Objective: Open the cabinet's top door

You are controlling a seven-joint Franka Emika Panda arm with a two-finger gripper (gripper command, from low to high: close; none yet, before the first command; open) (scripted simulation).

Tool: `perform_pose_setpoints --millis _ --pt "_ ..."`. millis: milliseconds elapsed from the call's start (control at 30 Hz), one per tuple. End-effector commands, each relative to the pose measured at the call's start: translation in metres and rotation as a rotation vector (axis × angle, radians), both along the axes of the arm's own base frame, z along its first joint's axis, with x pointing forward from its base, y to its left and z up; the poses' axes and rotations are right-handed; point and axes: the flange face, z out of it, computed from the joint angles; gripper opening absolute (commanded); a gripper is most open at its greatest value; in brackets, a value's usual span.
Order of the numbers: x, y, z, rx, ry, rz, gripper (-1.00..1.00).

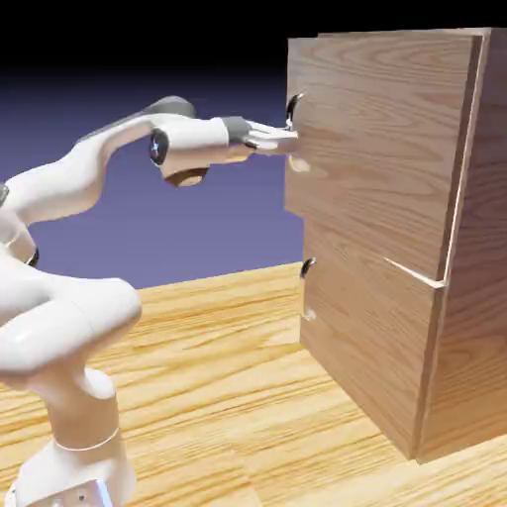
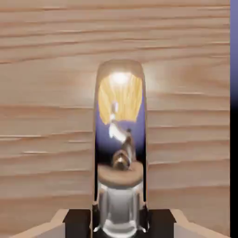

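Note:
The cabinet [image 1: 473, 297] stands at the exterior view's right, tall and of light wood grain. Its top door [image 1: 386, 149] is the larger upper panel, with a shiny curved handle [image 1: 293, 105] at its left edge. My gripper [image 1: 289, 141] reaches level from the left and is shut on that handle at its lower part. In the hand view the shiny metal handle [image 2: 121, 116] runs upright through the middle, and the gripper [image 2: 120, 224] clamps its lower part. The dark fingertips [image 2: 76, 223] press in from both sides. At its handle edge the top door sits slightly forward of the lower panel.
Below the top door is a shorter door [image 1: 366, 347] with its own small handle [image 1: 307, 267]. The cabinet rests on a wooden table [image 1: 228, 396]. My arm's base [image 1: 69, 465] stands at the lower left.

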Motion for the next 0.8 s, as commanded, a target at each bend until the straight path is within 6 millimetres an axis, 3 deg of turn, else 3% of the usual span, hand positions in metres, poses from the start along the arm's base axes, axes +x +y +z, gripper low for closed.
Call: perform_pose_setpoints --millis 0,233,433,767 --pt "-0.008 -0.005 0.0 -0.005 0.002 0.02 -1.0" --pt "-0.058 -0.041 0.0 -0.005 0.002 0.168 -1.0" --pt "-0.108 -0.089 0.0 -0.005 0.001 0.333 -1.0" --pt "-0.15 -0.147 0.0 -0.005 0.001 0.505 -1.0"
